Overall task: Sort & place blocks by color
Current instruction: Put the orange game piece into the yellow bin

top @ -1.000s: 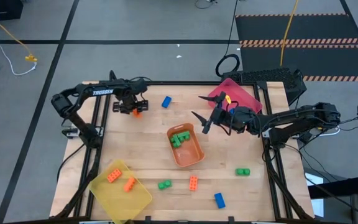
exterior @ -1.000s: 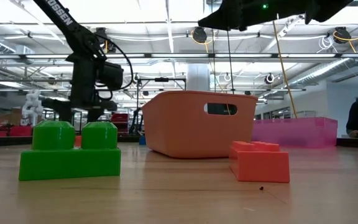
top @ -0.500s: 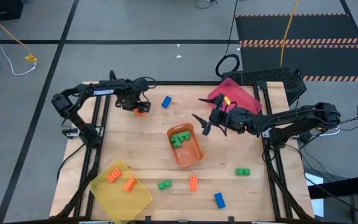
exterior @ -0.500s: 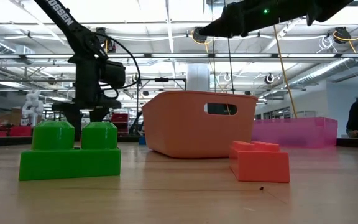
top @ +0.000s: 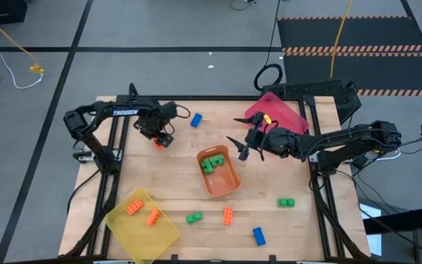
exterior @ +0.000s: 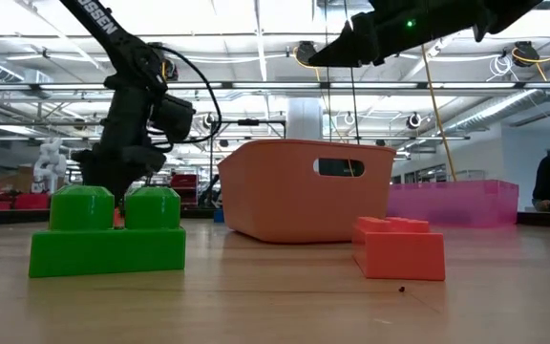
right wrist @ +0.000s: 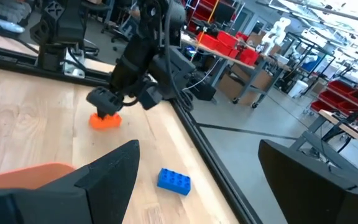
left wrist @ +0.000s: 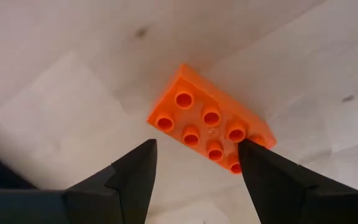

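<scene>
An orange brick (top: 158,144) lies studs up on the wood at the far left, also in the left wrist view (left wrist: 207,124) and the right wrist view (right wrist: 106,120). My left gripper (top: 157,134) points straight down over it, open, the brick reaching past its right fingertip. My right gripper (top: 233,126) hangs open and level, high between the pink tray (top: 280,114) and the orange tray (top: 220,176), with nothing in it. Loose bricks lie about: blue (top: 195,119), green (top: 194,218), orange (top: 228,215), blue (top: 258,235), green (top: 286,202). My left gripper comes at the orange brick from above. In the wrist view one finger (left wrist: 272,180) covers the brick's end corner (left wrist: 241,140), while the other finger (left wrist: 132,177) stands clear of the opposite end. Whether it touches, I cannot tell. The brick rests flat on the table.
The orange tray holds green bricks (top: 212,163). The yellow tray (top: 160,233) at the near left corner holds two orange bricks. In the low view a green brick (exterior: 108,234) and an orange brick (exterior: 399,248) stand close to the camera. A person sits beyond the table at the right.
My left gripper has moved a little toward the table's near edge and rolled about its own downward axis, staying open over the orange brick. My right gripper has tipped slightly downward in place.
</scene>
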### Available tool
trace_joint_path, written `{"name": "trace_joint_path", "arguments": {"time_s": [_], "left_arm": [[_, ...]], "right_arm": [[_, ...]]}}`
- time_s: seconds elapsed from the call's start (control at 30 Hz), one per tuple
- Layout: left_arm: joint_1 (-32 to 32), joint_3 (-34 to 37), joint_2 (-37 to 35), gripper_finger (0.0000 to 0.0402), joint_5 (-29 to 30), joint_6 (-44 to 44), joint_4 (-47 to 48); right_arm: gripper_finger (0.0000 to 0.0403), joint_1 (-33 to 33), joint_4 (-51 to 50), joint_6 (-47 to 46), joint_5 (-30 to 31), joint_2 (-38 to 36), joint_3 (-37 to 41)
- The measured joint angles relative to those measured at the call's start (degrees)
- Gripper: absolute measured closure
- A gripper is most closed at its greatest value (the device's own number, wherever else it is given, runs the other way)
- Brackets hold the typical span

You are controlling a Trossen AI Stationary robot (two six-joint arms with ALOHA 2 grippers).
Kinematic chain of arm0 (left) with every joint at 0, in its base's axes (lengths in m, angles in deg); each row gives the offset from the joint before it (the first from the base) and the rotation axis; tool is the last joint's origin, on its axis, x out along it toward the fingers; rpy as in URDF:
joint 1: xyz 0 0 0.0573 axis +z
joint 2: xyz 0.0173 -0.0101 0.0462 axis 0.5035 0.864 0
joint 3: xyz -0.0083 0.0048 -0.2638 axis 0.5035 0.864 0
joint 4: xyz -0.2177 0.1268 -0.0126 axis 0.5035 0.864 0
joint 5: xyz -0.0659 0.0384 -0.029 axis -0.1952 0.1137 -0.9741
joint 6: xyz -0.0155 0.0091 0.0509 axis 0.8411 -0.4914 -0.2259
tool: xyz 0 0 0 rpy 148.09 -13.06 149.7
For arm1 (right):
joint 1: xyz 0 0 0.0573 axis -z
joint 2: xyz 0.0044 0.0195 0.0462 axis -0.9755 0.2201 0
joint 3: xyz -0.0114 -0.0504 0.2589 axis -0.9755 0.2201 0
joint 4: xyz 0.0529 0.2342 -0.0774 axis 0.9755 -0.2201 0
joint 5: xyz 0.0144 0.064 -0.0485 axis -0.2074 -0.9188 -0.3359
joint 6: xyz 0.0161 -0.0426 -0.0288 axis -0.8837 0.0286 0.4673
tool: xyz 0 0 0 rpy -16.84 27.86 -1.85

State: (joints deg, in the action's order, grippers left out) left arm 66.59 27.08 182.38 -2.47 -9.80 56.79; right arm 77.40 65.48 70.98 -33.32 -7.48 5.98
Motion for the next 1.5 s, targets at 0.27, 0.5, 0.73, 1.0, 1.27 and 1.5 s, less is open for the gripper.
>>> {"name": "trace_joint_path", "arguments": {"time_s": [0.27,0.5,0.73,1.0,1.27,1.5], "left_arm": [[0.6,-7.9,-0.1,0.0174,0.0,21.9,4.6],[-0.6,-7.8,-0.1,0.0174,0.0,29.4,4.1],[-2.0,-4.4,-0.2,0.0174,-0.1,37.2,3.8],[-2.0,-0.8,-0.3,0.0174,-0.6,39.5,-4.8],[-1.3,2.2,0.1,0.0174,-0.6,39.0,-6.4],[-1.0,3.4,1.1,0.0174,1.0,30.3,-11.3]], "right_arm": [[0.0081,-0.2,-0.1,0.0,0.0,0.0,0.0],[0.0081,-0.6,-1.5,0.1,0.0,0.0,0.0],[0.0081,-0.6,-2.3,0.6,0.0,-0.2,0.0],[0.0081,-0.6,-3.4,0.9,0.0,-3.4,0.0],[0.0081,-0.6,-5.8,0.1,0.0,-5.0,0.0],[0.0081,-0.6,-6.6,-1.1,0.0,-5.0,0.0]]}}
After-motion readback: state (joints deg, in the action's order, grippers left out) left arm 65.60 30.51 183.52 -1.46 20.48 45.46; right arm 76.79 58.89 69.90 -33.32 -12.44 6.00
